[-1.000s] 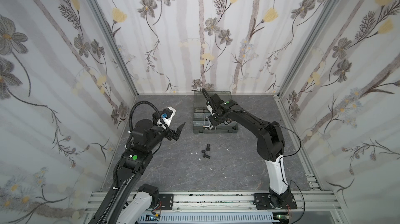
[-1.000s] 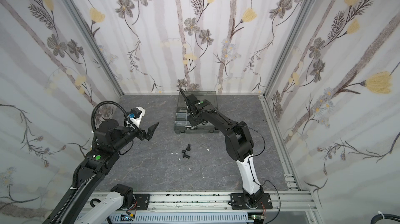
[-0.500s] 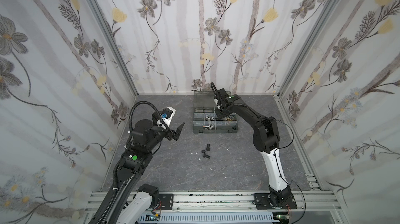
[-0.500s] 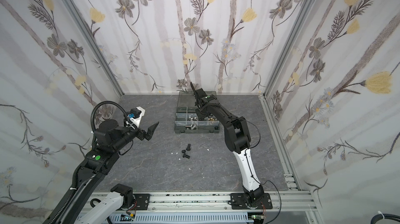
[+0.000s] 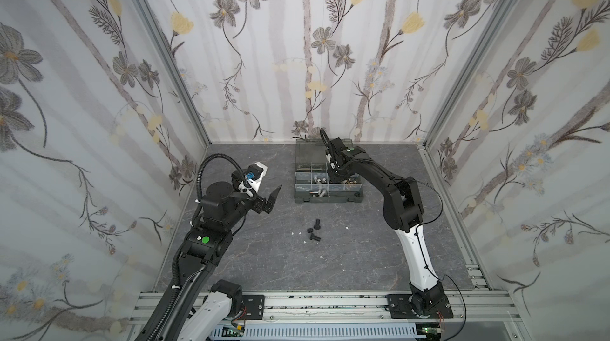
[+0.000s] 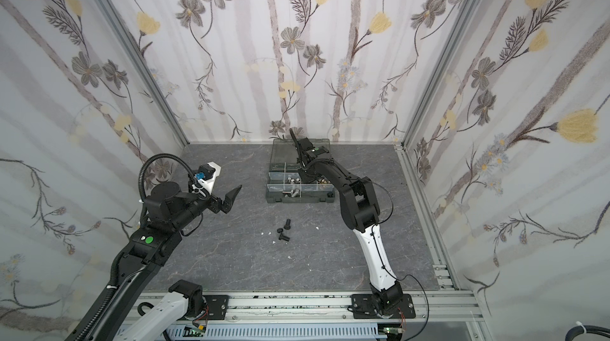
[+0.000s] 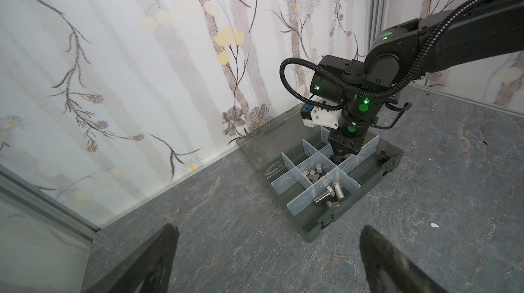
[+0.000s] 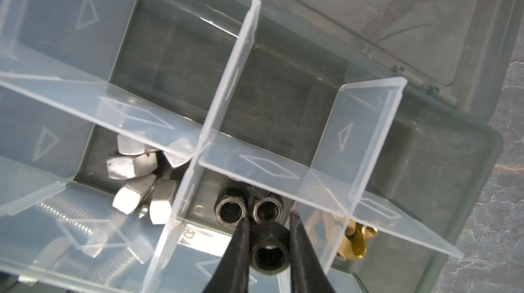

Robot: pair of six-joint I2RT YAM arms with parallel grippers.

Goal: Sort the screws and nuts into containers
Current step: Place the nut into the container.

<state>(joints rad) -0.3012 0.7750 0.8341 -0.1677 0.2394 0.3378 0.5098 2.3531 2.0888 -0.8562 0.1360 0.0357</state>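
Right claw [image 8: 268,215] has come down from the lid side of the dark grey plastic organizer case [image 5: 326,198] into its middle row since half a second ago. The left arm has not shifted.

Right claw: the jaws are nearly together and pinch a black hex nut [image 8: 269,254] by its sides. The tips are down inside a middle-row compartment of the case. Two more black hex nuts [image 8: 231,210] lie on that compartment's floor, just past the tips.

Across one translucent divider [image 8: 181,206] lie shiny silver domed nuts [image 8: 130,169], heaped. Across the opposite divider lie brass-gold wing nuts [image 8: 354,242]. One compartment in the case's front row, on the robot's side, holds silver hex-head bolts [image 7: 326,196]. The smoky clear lid [image 5: 308,154] lies open flat behind the case, toward the back wall.

In front of the case and apart from it, loose black screws [image 5: 313,230] sit in a tight cluster of three pieces on the grey marbled worktop [image 5: 264,257]. They show in both top views, but the middle piece is too small to tell bolt from nut. A few white flecks [image 5: 298,233] lie beside them.

Left claw [image 5: 272,199]: wide open and empty. It hangs above the worktop, well to the left of the case, tips aimed toward it.
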